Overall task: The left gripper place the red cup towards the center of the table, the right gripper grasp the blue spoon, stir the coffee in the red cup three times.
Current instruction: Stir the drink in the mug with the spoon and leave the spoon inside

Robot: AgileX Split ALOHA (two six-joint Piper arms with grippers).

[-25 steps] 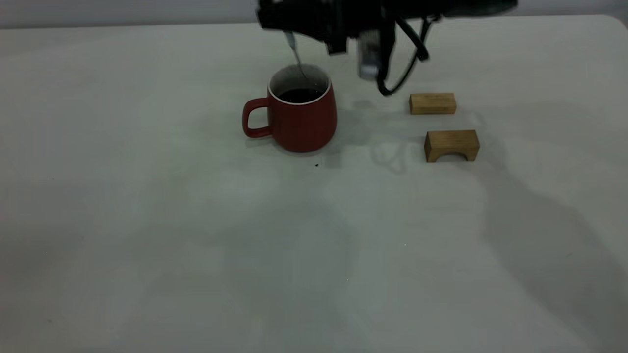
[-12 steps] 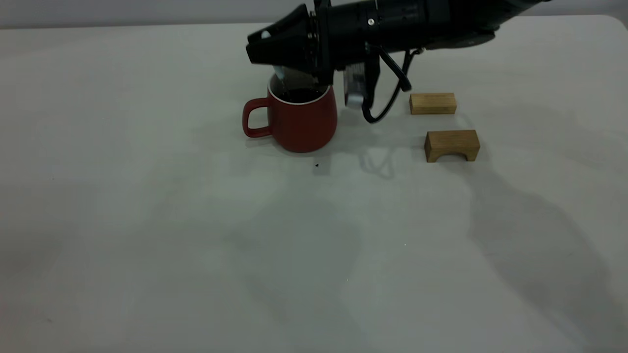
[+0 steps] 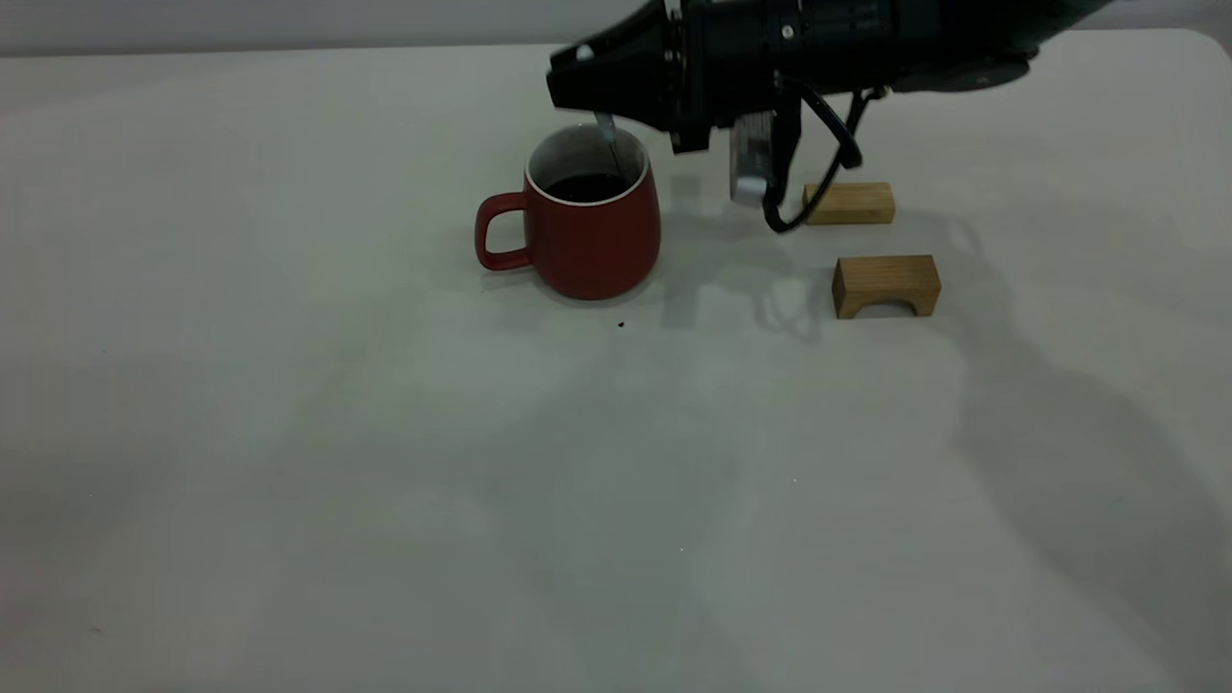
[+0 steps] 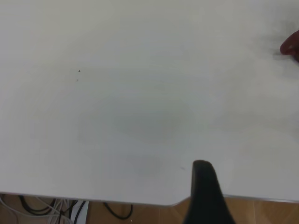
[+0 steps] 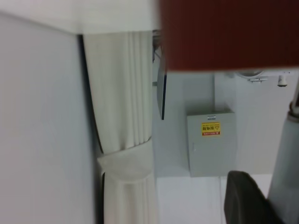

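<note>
The red cup [image 3: 587, 231] stands upright on the table [image 3: 289, 433] a little left of the back middle, handle to the left, with dark coffee [image 3: 589, 186] inside. My right gripper [image 3: 580, 85] hovers just above the cup's right rear rim, shut on the blue spoon [image 3: 606, 131], whose grey stem slants down into the cup. In the right wrist view the spoon [image 5: 287, 172] runs beside one black finger [image 5: 247, 200], under the blurred red cup [image 5: 229, 32]. My left gripper [image 4: 205, 196] is parked over the table's edge, far from the cup [image 4: 292, 45].
Two tan wooden blocks lie right of the cup: a plain one [image 3: 849, 203] at the back and an arched one [image 3: 885, 285] nearer the front. The right arm and its cable [image 3: 818, 183] hang over the plain block. A dark speck [image 3: 621, 324] lies before the cup.
The right gripper dipped low over the cup's left side, then rose slightly and swung right. The spoon swept across the coffee to the cup's right rear. The cup stayed put.
</note>
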